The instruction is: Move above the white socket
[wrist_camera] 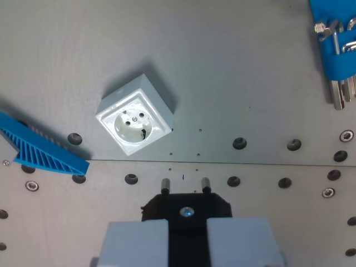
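The white socket [135, 115] is a square box with a round two-hole face. It sits on the grey table, turned about 30 degrees, left of centre. My gripper [187, 222] is at the bottom edge of the wrist view, below and to the right of the socket. Its two grey fingers [136, 242] are shut on a black plug [186, 207], whose two metal pins [165, 185] point towards the top of the view. The plug is apart from the socket.
A blue ribbed part [44, 151] lies at the wrist view's left edge, close to the socket. A blue holder with metal hex keys [335, 44] is at the top right. A plate seam and a row of bolt holes [239, 143] cross the table.
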{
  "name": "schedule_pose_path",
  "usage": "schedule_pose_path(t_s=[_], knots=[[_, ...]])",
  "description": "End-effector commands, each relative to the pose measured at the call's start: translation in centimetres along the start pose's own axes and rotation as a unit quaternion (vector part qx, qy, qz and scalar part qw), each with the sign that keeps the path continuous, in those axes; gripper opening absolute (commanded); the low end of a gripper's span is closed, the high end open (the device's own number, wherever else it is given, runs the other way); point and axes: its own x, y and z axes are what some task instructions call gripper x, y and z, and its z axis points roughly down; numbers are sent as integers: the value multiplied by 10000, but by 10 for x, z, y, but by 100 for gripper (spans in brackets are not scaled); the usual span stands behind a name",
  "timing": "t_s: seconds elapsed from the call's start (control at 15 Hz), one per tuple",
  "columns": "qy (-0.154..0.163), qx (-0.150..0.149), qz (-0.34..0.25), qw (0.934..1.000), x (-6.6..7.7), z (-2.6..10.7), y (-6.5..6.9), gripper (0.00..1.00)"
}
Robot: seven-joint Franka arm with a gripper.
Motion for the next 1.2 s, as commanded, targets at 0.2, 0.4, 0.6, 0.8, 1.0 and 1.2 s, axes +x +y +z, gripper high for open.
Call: schedule_pose_path(t_s=[0.2,0.4,0.6,0.8,1.0,1.2], knots=[[462,-7,-724,9963,-9,22,-5,0],[461,-30,-972,9942,-13,34,-9,0],[435,-52,-1207,9917,-17,48,-12,0],[392,-66,-1468,9884,-22,62,-16,0],[366,-68,-1676,9851,-26,75,-20,0],[353,-72,-1912,9809,-30,90,-24,0]])
